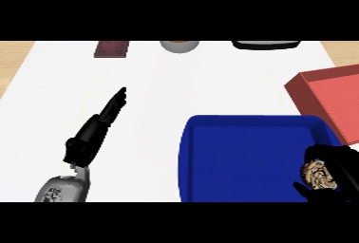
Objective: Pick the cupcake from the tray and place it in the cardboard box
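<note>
In the head view, the cupcake is seen enclosed by the curled fingers of the right hand over the blue tray, the reddish cardboard box being noted beyond those fingers, while the left hand is held with fingers straight, grasping nothing.

One blue tray, one cupcake, one red box and two black hands, left and right
</note>
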